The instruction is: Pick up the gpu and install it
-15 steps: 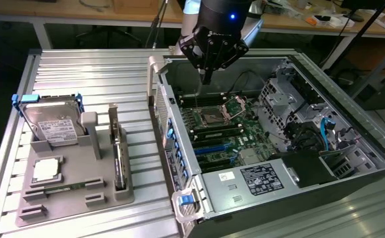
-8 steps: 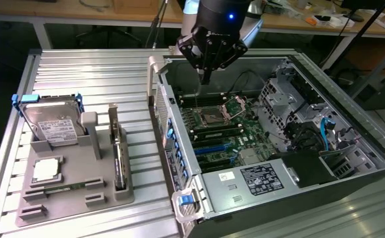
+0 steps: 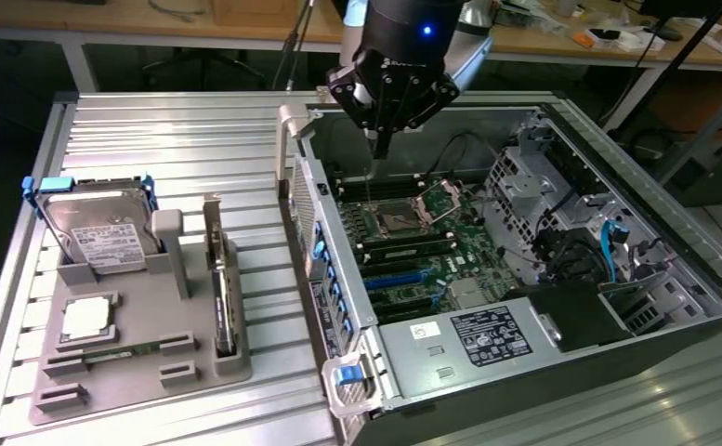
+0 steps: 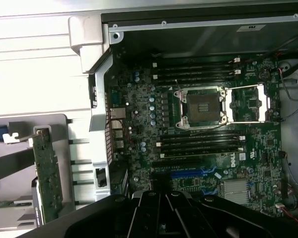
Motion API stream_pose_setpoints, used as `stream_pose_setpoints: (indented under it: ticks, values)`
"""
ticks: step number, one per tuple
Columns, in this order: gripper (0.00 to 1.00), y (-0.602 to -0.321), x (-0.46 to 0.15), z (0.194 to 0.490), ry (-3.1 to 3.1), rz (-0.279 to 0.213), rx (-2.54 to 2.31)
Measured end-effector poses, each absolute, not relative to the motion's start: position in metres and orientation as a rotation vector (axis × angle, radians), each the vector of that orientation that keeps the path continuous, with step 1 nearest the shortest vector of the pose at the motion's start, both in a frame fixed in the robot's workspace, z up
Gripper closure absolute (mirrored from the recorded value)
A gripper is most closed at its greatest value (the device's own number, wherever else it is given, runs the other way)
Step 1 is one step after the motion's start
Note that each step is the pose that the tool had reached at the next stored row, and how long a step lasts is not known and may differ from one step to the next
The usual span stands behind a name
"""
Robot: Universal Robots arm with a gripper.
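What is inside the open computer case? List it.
Motherboard with an open CPU socket, memory slots, blue expansion slots, a power supply. The gpu stands outside, in the gray holder. Whatever lies beneath the power supply is covered.

Saw the gpu [image 3: 222,279] parked upright on its long edge in a slot of the gray holder [image 3: 137,376], to the exterior view's left of the open case [image 3: 335,279]. Read there as a thin card, nearly edge-on. Caught the gpu [image 4: 47,173] in the wrist view too: green board face, small components, silver bracket at one end. Sat outside the case, not installed.
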State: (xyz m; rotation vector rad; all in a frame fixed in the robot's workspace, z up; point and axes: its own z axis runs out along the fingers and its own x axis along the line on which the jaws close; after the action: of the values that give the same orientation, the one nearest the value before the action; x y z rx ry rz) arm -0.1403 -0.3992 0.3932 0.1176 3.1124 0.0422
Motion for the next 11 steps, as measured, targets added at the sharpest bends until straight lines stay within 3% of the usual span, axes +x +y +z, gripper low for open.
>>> stream_pose_setpoints:
  ticks: [11]
  values:
    - [0.89, -0.4018, -0.1487, 0.3932, 3.112, 0.042, 0.117]
